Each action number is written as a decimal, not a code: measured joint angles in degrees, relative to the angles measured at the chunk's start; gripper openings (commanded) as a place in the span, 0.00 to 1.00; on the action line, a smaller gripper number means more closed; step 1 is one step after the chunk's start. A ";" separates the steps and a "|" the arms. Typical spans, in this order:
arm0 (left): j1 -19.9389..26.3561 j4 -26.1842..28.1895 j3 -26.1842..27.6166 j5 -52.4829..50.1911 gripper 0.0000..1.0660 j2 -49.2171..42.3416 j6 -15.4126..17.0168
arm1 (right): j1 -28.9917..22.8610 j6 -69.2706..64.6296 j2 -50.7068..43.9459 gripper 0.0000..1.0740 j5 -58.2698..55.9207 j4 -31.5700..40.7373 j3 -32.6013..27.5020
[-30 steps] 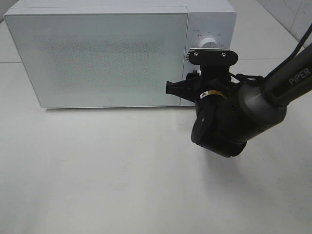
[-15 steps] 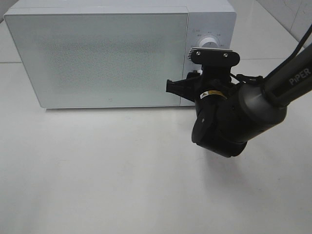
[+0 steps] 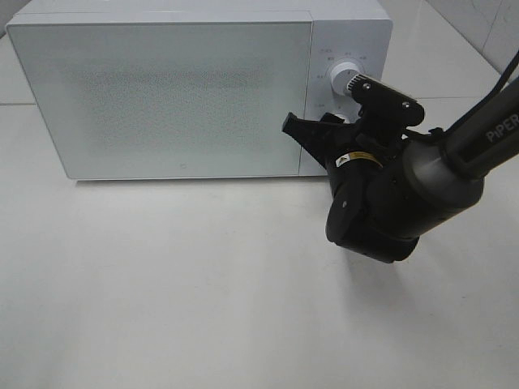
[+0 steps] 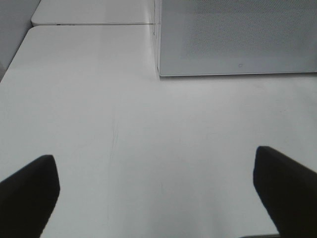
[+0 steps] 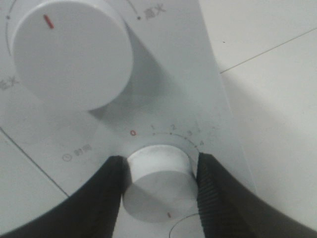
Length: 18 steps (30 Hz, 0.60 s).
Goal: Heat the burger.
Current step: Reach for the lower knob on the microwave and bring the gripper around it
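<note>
The burger is out of view. The white microwave [image 3: 162, 89] stands at the back of the table with its door closed. In the right wrist view my right gripper [image 5: 159, 166] is shut on the microwave's lower knob [image 5: 158, 193], a finger pressed on each side, below a numbered dial scale. The upper knob [image 5: 72, 52] with a red mark sits free beside it. From the high camera, the right gripper [image 3: 336, 134] is against the control panel, its wrist rolled to one side. My left gripper [image 4: 158, 193] hangs open over bare table, apart from the microwave [image 4: 237, 34].
The right arm's dark body [image 3: 389, 198] reaches in from the right over the white table [image 3: 162, 284]. A seam between tabletops [image 4: 94, 23] runs behind the microwave's left corner.
The right wrist has rolled clockwise while gripping the lower knob, its camera bar now tilted and the upper knob uncovered. The left gripper has not visibly moved.
</note>
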<state>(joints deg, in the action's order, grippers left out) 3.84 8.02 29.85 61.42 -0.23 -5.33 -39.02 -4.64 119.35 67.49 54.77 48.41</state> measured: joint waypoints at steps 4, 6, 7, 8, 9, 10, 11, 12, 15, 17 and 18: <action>0.00 0.00 0.00 0.00 0.94 0.00 0.00 | 0.29 -5.56 0.00 0.02 0.00 -1.32 -0.40; 0.00 0.00 0.00 0.00 0.94 0.00 0.00 | 0.52 -12.43 0.00 0.02 0.00 -2.46 -0.69; 0.00 0.00 0.00 0.00 0.94 0.00 0.00 | 0.52 -12.43 0.00 0.02 0.00 -2.46 -0.69; 0.00 0.00 0.00 0.00 0.94 0.00 0.00 | 0.52 -14.38 0.00 0.02 -0.06 -2.52 -0.74; 0.00 0.00 0.00 0.00 0.94 0.00 0.00 | 0.57 -19.02 0.06 0.02 -0.06 -2.92 -0.74; 0.00 0.00 0.00 0.00 0.94 0.00 0.00 | 0.57 -19.02 0.06 0.02 -0.06 -2.92 -0.74; 0.00 0.00 0.00 0.00 0.94 0.00 0.00 | 0.57 -22.75 0.11 0.02 0.06 -3.21 -0.80; 0.00 0.00 0.00 0.00 0.94 0.00 0.00 | 0.57 -22.75 0.11 0.02 0.06 -3.21 -0.80; 0.00 0.00 0.00 0.00 0.94 0.00 0.00 | 0.63 -27.56 0.40 0.03 0.52 -3.84 -0.92; 0.00 0.00 0.00 0.00 0.94 0.00 0.00 | 0.69 -31.34 0.46 0.03 0.69 -4.58 -1.09; 0.00 0.00 0.00 0.00 0.94 0.00 0.00 | 0.69 -31.34 0.46 0.03 0.69 -4.58 -1.09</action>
<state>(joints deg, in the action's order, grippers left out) 3.84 8.02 29.85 61.42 -0.23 -5.33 -38.33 -35.98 119.81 68.18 50.19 47.33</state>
